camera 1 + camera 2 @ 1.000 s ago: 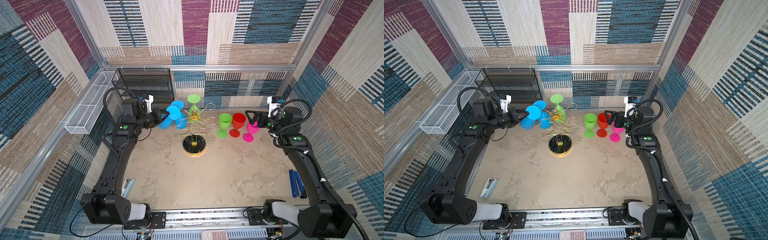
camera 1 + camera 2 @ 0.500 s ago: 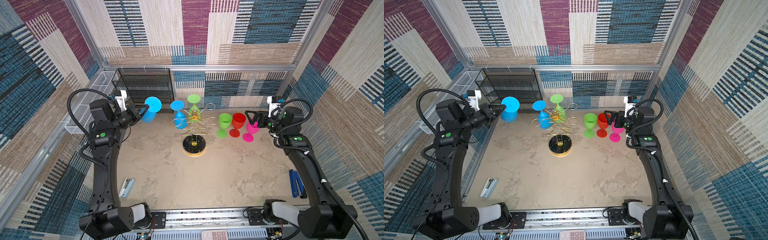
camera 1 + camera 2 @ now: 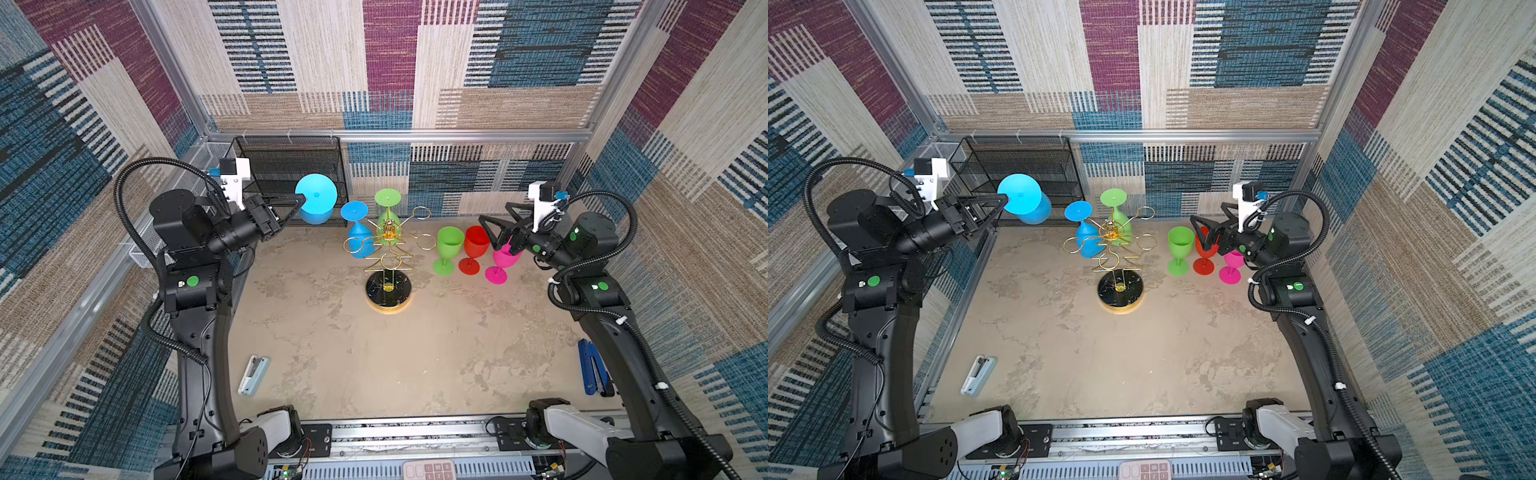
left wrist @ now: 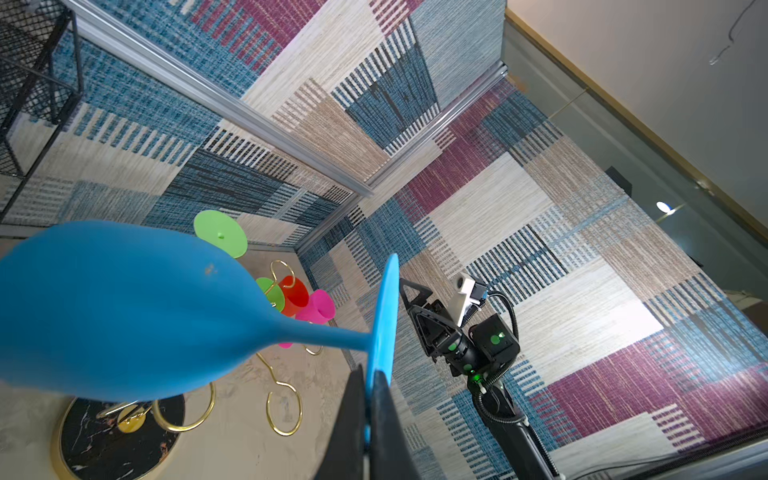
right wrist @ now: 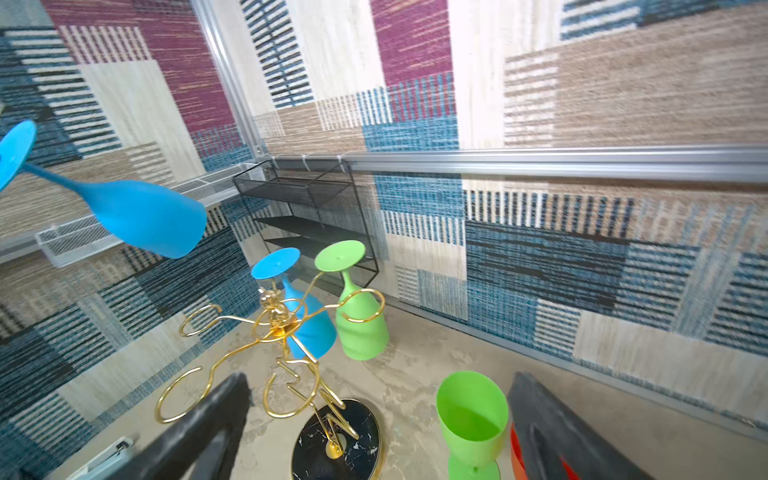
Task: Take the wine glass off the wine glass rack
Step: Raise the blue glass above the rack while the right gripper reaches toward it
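- Swung out from among the wire arms a second ago, the sky-blue plastic wine glass (image 3: 316,195) now hangs in the air in front of the black mesh shelf (image 3: 286,166). It is well apart from the gold wire wine glass rack (image 3: 400,286) with its round black marbled base.
- The left gripper (image 3: 300,202) is pinching the rim of that glass's flat foot, jaws pressed tight on it. The glass is tilted, foot high and bowl slanting downward (the left wrist view shows the foot edge-on between the black fingers (image 4: 353,415)).
- By my reckoning the lift-off for this glass is done, and what remains is to stand it down somewhere.
- A second blue glass (image 3: 358,243) and a lime-green glass (image 3: 388,214) hang upside down on the rack, as before.
- The right gripper (image 3: 495,214) has moved up a little. Its jaws are spread wide and empty, close by the green (image 3: 449,247), red (image 3: 474,247) and pink (image 3: 496,275) glasses standing on the table.
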